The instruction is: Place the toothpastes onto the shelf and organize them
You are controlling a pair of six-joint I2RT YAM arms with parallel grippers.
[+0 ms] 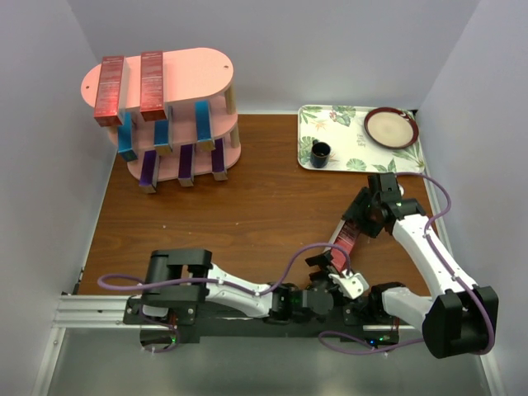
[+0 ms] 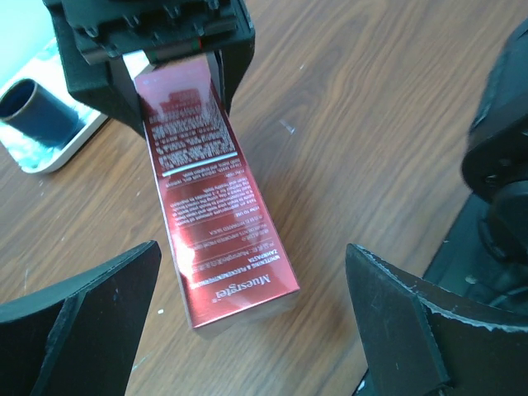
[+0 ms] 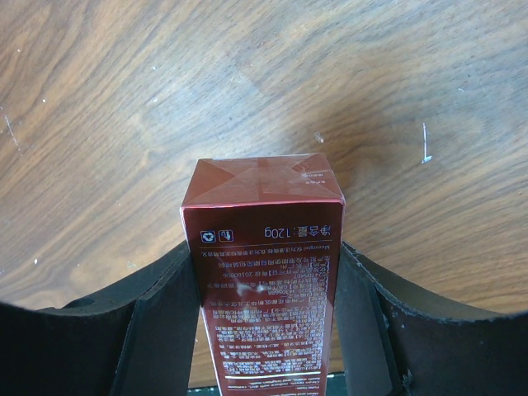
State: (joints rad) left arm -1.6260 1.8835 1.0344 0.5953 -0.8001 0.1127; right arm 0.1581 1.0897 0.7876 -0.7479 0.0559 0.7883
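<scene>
The pink shelf stands at the far left. Two red toothpaste cartons lie on its top board, three blue ones on the middle, three purple ones on the bottom. My right gripper is shut on the third red carton and holds it tilted, low over the table. My left gripper is open. Its fingers stand either side of the carton's free end without touching it.
A floral tray at the far right holds a dark cup and a brown plate. The cup also shows in the left wrist view. White walls close in the wooden table.
</scene>
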